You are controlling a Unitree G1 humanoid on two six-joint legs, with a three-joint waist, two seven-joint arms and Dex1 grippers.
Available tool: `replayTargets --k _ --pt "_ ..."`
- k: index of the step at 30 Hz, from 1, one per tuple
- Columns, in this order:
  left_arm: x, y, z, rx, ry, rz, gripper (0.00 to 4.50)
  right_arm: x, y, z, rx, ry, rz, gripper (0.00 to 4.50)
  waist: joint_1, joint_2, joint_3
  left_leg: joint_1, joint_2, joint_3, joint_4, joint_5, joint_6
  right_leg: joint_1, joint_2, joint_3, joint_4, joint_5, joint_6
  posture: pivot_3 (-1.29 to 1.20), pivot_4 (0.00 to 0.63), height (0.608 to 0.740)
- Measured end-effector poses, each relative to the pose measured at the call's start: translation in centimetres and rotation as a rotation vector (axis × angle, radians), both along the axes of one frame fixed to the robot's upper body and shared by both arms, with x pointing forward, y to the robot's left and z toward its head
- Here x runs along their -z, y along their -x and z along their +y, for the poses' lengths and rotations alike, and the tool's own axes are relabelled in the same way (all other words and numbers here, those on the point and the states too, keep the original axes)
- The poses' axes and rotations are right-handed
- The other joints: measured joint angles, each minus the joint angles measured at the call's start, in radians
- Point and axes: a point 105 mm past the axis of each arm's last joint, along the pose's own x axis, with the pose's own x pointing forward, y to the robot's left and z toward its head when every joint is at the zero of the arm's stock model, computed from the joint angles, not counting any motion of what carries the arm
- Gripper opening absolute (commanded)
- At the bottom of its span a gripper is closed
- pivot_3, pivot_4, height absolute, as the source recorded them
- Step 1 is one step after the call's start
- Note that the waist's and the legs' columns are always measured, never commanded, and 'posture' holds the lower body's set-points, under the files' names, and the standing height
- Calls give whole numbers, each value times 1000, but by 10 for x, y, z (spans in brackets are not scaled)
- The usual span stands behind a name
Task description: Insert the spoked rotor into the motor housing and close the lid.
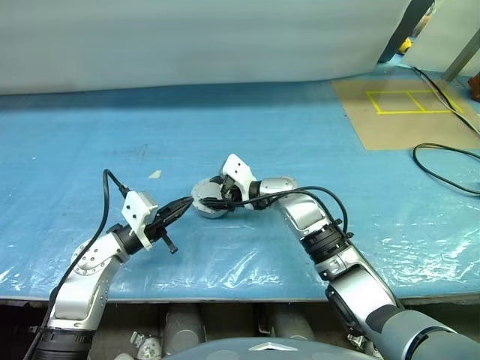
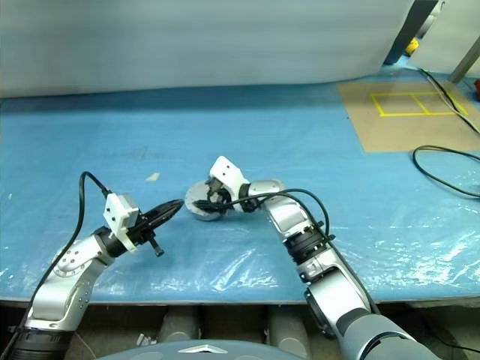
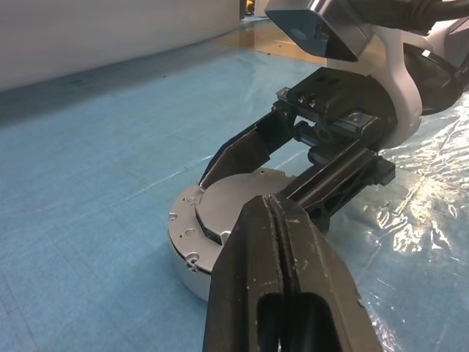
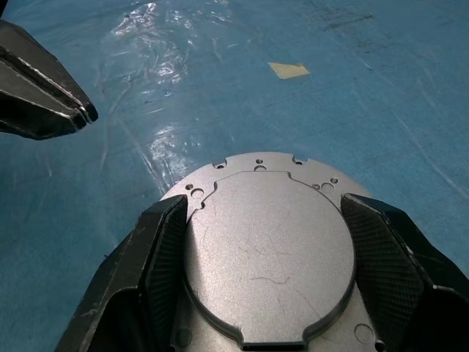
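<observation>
The motor housing (image 1: 202,209) is a round grey shell lying on the blue table cover near the middle. A flat round grey lid (image 4: 267,249) lies on top of it, inside the rim (image 4: 242,163). My right gripper (image 4: 265,213) reaches in from the right, its two black fingers pressed against opposite edges of the lid. My left gripper (image 1: 184,203) is shut and empty, level, its tip just left of the housing and apart from it. The left wrist view shows the lid (image 3: 234,194) between the right fingers. The spoked rotor is hidden.
A small yellow tape scrap (image 1: 154,174) lies behind the left gripper. A brown board with yellow square markings (image 1: 409,112) and a black cable (image 1: 442,161) are at the far right. The table's front edge (image 1: 225,296) runs just before the arms.
</observation>
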Motion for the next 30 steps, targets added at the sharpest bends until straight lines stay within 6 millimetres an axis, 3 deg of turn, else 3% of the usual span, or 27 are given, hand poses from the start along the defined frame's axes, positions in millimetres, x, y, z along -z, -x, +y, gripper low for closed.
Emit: replayTargets --k 20,30 --pt "3 -3 1 -3 -14 7 0 -1 3 -4 -100 119 -97 2946 4 8 -6 0 -1 1 -2 0 0 0 -2 1 -4 -2 3 0 150 740" --pt "1 -6 -1 7 -14 -2 0 1 -5 -2 -36 76 -76 2946 2 8 -6 1 -1 1 -3 0 0 0 -2 1 -4 -2 4 0 150 740"
